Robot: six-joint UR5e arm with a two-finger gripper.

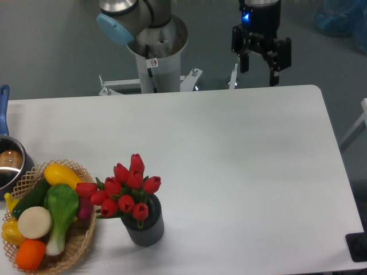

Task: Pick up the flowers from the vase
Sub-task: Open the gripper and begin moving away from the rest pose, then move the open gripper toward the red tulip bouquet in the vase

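Observation:
The flowers (125,190), a bunch of red tulips with green leaves, stand upright in the vase (144,228), a small dark grey ribbed cup near the table's front left. My gripper (259,75) hangs open and empty above the table's far edge, far to the back right of the flowers. Its two black fingers (274,66) point down and stand apart. The stems are hidden inside the vase.
A woven wicker basket (80,243) of toy vegetables sits just left of the vase, close to the flowers. A steel pot (10,163) with a blue handle is at the left edge. The arm's base (153,57) stands behind the white table (241,172).

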